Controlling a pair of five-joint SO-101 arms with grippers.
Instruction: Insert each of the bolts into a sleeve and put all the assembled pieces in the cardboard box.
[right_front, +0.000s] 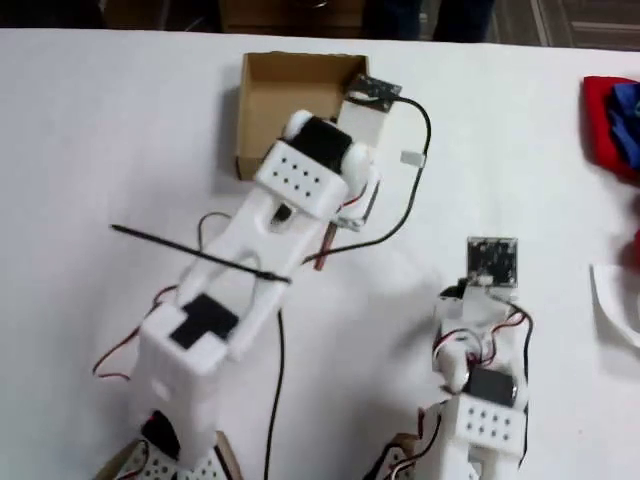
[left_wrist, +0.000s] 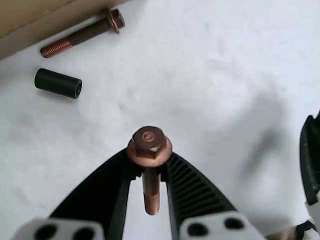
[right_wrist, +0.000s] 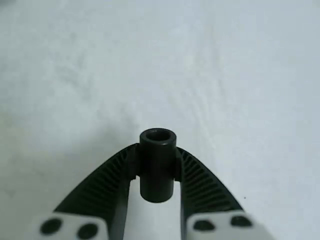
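My left gripper (left_wrist: 150, 161) is shut on a copper bolt (left_wrist: 149, 146), gripping the shank just under the hex head, which points away from the wrist. Beyond it, a second copper bolt (left_wrist: 82, 34) and a black sleeve (left_wrist: 58, 83) lie on the white table, close to the cardboard box wall (left_wrist: 30, 20). My right gripper (right_wrist: 157, 161) is shut on another black sleeve (right_wrist: 158, 165), held with its open bore facing away from the wrist. In the high view the left arm (right_front: 300, 180) reaches over the cardboard box (right_front: 290, 90), and the right arm (right_front: 480, 340) sits at the lower right.
A red and blue cloth (right_front: 612, 115) lies at the right edge, with a white curved object (right_front: 612, 310) below it. A black cable (right_front: 405, 195) loops from the left arm's camera. A short copper rod (right_front: 324, 245) shows beside the left arm.
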